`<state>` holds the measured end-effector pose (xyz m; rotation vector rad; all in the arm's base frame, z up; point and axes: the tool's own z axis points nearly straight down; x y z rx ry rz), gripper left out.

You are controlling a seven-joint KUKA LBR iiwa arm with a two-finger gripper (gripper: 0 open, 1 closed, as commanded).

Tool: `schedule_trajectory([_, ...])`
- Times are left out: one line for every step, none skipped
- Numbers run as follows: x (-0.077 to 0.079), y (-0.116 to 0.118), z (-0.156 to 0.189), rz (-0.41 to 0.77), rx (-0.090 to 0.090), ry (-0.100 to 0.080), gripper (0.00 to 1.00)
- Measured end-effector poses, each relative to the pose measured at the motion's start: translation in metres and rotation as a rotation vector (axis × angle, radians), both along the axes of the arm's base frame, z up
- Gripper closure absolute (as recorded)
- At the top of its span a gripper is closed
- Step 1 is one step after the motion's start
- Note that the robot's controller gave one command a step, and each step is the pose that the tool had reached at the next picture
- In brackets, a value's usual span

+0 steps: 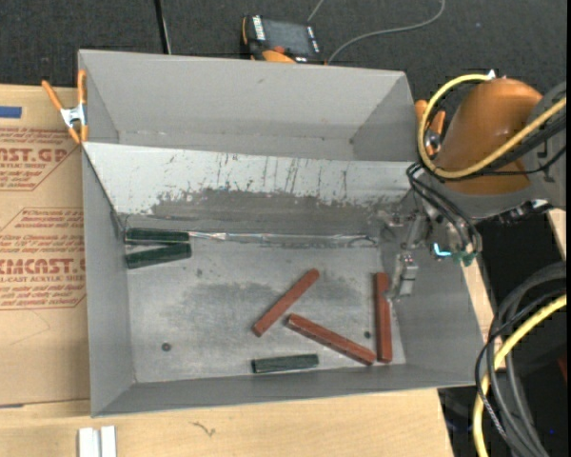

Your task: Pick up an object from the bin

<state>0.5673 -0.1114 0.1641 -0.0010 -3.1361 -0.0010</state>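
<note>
Pale wood of the desk [266,427] runs under your grey metal bin [266,160], whose floor is scuffed and streaked. Your gripper [404,272] sits low at the bin's right side, close to the right wall, with the orange wrist cover [490,131] and looped yellow cables above it (all part of the arm). You cannot tell from this angle whether the gripper is wide or narrow.

Nearest to it is an upright reddish-brown stick [384,327], lying flat on the floor and running almost straight along the right wall. Its upper end lies just under the gripper's tip (touching or not, you cannot say).

A second reddish-brown stick [329,340] slants from mid-floor down to the first one's lower end. A third reddish-brown stick [285,304] lies on a diagonal at the centre, its lower end near the second stick's left end. A short dark green bar [285,363] rests by the front wall, and dark green pieces [157,248] lie well apart at the far left.
</note>
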Motion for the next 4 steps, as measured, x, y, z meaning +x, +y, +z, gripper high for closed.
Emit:
schedule_trajectory([-0.034, -0.029, -0.097, 0.262, 0.002, -0.002, 0.00])
schedule_trajectory([-0.019, -0.025, -0.094, 0.660, 0.008, -0.007, 0.00])
schedule_trajectory([-0.019, -0.027, -0.094, 0.663, 0.004, -0.010, 1.00])
schedule_trajectory([-0.009, -0.030, 0.045, 0.788, -0.003, -0.015, 1.00])
